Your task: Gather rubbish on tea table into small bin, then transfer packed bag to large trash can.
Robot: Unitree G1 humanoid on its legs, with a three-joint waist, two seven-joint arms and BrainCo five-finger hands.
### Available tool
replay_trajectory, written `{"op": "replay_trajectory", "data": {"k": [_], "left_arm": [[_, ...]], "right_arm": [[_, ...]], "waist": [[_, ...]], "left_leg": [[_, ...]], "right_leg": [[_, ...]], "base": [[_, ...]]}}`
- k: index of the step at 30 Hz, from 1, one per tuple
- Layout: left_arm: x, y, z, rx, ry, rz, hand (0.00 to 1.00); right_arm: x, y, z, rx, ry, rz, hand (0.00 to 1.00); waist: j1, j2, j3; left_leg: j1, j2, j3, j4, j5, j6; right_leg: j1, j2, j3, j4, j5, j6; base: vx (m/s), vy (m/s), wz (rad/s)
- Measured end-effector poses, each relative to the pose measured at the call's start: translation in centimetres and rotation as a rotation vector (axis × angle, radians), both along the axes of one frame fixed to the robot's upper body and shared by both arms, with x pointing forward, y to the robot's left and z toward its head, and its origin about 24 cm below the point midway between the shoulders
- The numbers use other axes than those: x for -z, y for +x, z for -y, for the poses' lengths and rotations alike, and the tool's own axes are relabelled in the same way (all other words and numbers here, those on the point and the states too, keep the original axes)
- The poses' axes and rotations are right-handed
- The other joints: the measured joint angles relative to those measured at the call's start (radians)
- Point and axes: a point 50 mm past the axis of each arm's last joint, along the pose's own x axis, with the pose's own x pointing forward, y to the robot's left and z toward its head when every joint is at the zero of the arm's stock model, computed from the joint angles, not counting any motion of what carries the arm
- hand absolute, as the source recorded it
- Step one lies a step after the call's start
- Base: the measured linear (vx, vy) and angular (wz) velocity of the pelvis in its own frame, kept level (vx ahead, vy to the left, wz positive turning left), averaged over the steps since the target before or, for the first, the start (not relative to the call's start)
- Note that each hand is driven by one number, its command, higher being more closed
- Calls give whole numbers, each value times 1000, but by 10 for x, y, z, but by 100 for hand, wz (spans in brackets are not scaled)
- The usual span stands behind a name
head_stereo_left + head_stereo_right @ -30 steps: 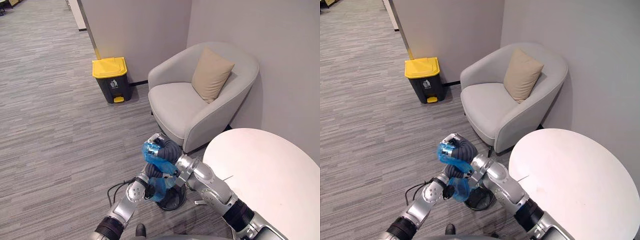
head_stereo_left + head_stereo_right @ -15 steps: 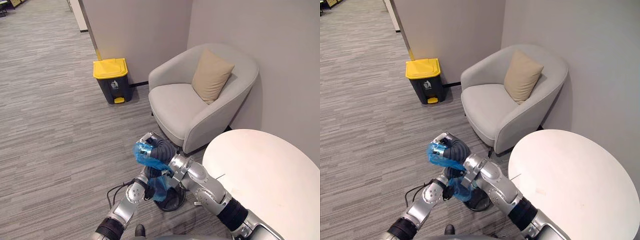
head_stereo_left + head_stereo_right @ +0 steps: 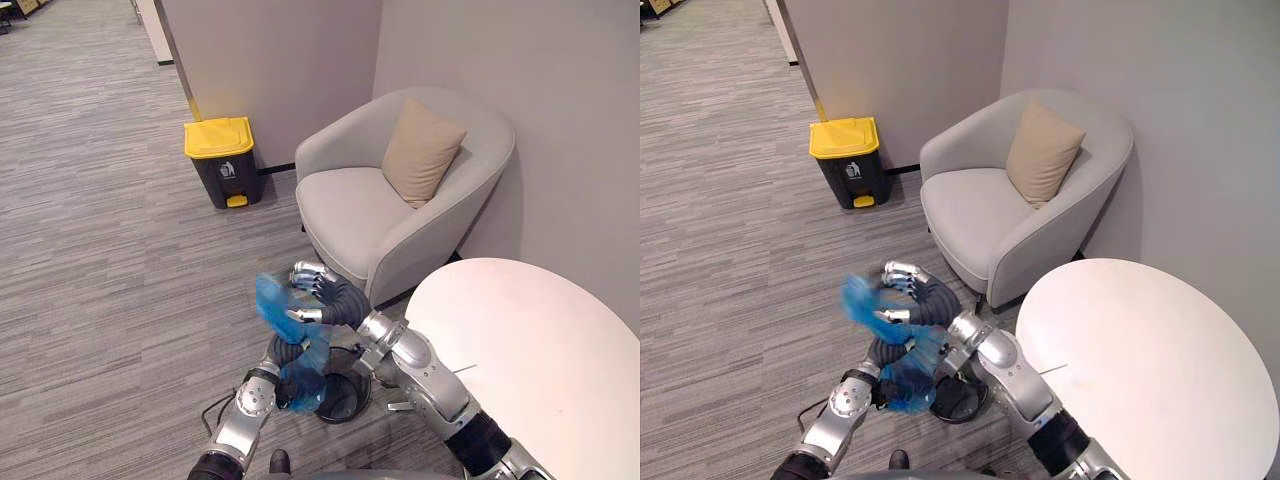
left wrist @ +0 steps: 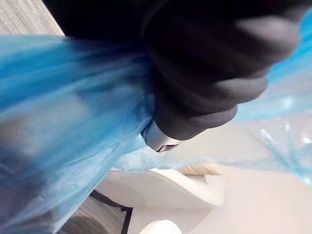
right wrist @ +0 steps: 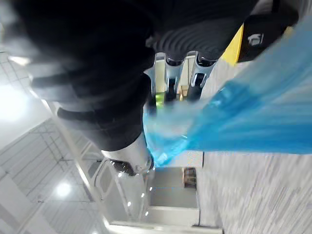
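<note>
A blue plastic bag (image 3: pixel 300 372) hangs over the small black bin (image 3: pixel 343 399) on the floor by the table. My left hand (image 3: pixel 284 355) is curled into the bag's bunched plastic from below; in its wrist view the blue film (image 4: pixel 58 122) wraps around the dark cover. Just above it is my right hand (image 3: pixel 318 290), fingers (image 5: pixel 187 73) straight and spread. The bag's loose top (image 3: pixel 270 300) flaps free to their left. The large trash can (image 3: pixel 222 160), dark with a yellow lid, stands shut by the wall across the carpet.
A grey armchair (image 3: pixel 380 215) with a beige cushion (image 3: pixel 422 148) stands in the corner right behind the hands. The white round tea table (image 3: pixel 540 350) is at the right with a bare top. Open grey carpet (image 3: pixel 100 260) lies between me and the large can.
My right hand has opened and let go of the bag's top, which now flaps loose to the left. My left hand has closed on the bag below it.
</note>
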Motion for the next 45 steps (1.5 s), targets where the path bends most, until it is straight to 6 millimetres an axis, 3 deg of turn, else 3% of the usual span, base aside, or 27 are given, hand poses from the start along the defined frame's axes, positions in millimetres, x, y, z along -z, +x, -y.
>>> {"op": "replay_trajectory", "data": {"k": [6,17,25,34,39,45], "left_arm": [[0,1,-14,-74,-13,1,100],[4,-7,-35,-208,-42,-15,100],[16,-31,-59,-326,-44,-77,100],[42,-61,-67,-348,-40,-232,100],[52,-72,-63,-343,-55,-301,100],[59,-82,-61,-346,-58,-342,100]], "right_arm": [[13,-3,20,72,-234,111,0],[21,-3,41,212,-327,147,0],[64,-2,92,557,-255,-125,0],[116,-24,134,826,-269,-392,0],[147,-43,142,888,-304,-556,0],[161,-56,137,892,-304,-643,0]], "waist": [[0,-3,2],[-2,-14,7],[-4,-14,8],[-4,6,20],[-5,14,25],[-6,17,27]], "left_leg": [[0,-1,-2,0,0,0],[0,-4,0,0,-1,-1],[0,-6,-2,0,-2,-2],[3,-9,-8,-1,-8,-8],[3,-14,-7,-2,-12,-8],[13,-15,5,-2,-20,-12]], "right_leg": [[0,-2,-3,0,-3,3],[-1,-4,0,-3,-3,1],[8,-2,-3,-22,5,-8],[34,4,-10,-77,24,-4],[48,5,-8,-100,37,1],[54,5,8,-110,41,4]], "base": [[0,0,0],[0,0,0],[0,0,0],[7,-1,2],[41,9,0],[30,15,-8]]}}
